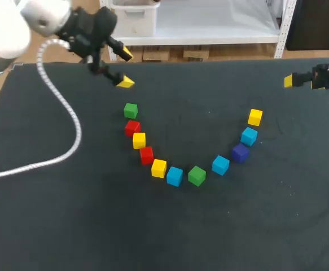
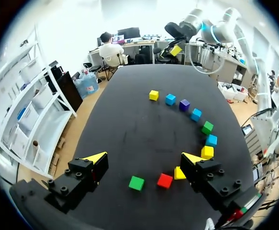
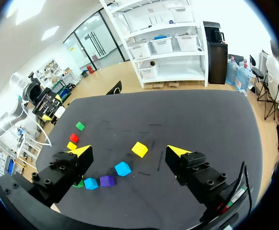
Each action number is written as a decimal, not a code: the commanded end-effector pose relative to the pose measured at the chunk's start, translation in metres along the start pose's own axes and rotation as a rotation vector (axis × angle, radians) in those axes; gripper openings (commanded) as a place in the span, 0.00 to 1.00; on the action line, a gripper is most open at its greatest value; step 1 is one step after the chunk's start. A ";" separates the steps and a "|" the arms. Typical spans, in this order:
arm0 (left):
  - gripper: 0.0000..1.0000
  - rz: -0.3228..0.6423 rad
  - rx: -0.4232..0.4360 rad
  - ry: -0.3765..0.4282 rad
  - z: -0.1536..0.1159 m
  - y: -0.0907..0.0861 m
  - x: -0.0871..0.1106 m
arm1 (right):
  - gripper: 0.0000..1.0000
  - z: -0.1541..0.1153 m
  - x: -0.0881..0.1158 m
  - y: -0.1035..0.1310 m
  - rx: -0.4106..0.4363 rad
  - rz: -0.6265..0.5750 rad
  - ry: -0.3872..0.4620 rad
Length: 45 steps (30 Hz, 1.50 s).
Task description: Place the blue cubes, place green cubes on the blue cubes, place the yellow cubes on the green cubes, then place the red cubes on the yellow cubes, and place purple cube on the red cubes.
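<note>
Cubes (image 1: 174, 176) of five colours lie unstacked in a curved row

On the table (image 1: 68, 226) a curved row of cubes (image 1: 174, 176) bows toward me in the middle, with both ends running away from me. The cube at its left end (image 1: 130, 110) lies near my left gripper (image 1: 125, 68), on my side of it. The cube at its right end (image 1: 255, 117) lies fairly near my right gripper (image 3: 128, 149), to its left and on my side of it.
</note>
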<state>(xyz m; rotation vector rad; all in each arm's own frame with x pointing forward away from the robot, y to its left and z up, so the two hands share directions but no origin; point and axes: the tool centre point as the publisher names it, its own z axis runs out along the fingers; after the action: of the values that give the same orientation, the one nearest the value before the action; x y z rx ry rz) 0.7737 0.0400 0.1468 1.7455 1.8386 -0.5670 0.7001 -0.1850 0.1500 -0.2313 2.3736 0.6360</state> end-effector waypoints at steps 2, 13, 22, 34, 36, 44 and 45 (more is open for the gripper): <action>1.00 0.011 0.037 0.065 0.011 0.020 -0.010 | 1.00 0.000 0.000 0.000 0.000 0.000 0.000; 1.00 0.035 0.023 0.120 -0.006 0.017 0.013 | 1.00 0.000 0.000 0.000 0.000 0.000 0.000; 1.00 0.023 -0.038 0.087 -0.026 -0.020 0.031 | 1.00 0.000 0.000 0.000 0.000 0.000 0.000; 1.00 0.066 -0.023 -0.012 -0.024 -0.052 0.052 | 1.00 0.000 0.000 0.000 0.000 0.000 0.000; 1.00 0.074 -0.023 -0.018 -0.024 -0.051 0.053 | 1.00 0.000 0.000 0.000 0.000 0.000 0.000; 1.00 0.141 0.009 -0.041 -0.025 -0.048 0.056 | 1.00 0.000 0.000 0.000 0.000 0.000 0.000; 1.00 0.146 0.013 -0.035 -0.025 -0.047 0.056 | 1.00 0.000 0.000 0.000 0.000 0.000 0.000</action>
<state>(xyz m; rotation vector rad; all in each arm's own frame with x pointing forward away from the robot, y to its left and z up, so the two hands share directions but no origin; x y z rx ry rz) 0.7208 0.0942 0.1268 1.8365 1.6713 -0.5436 0.7001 -0.1851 0.1500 -0.2311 2.3735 0.6360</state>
